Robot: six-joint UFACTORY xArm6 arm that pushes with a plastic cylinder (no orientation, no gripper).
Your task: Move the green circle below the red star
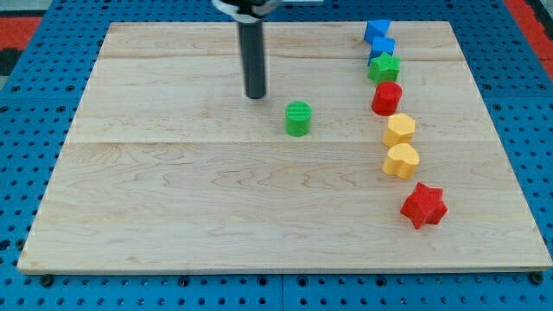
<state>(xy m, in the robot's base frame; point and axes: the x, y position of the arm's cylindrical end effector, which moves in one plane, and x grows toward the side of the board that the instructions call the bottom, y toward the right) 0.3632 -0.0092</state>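
Observation:
The green circle (298, 118) stands near the middle of the wooden board, a little toward the view's top. The red star (423, 206) lies at the view's lower right, well to the right of and below the green circle. My tip (256, 95) rests on the board up and to the left of the green circle, a short gap away and not touching it.
A column of blocks runs down the view's right: two blue blocks (377, 31) (382, 47), a green star (384, 67), a red block (387, 98), a yellow block (399, 130) and a yellow heart (401, 161). The board's edge (285, 272) is at the view's bottom.

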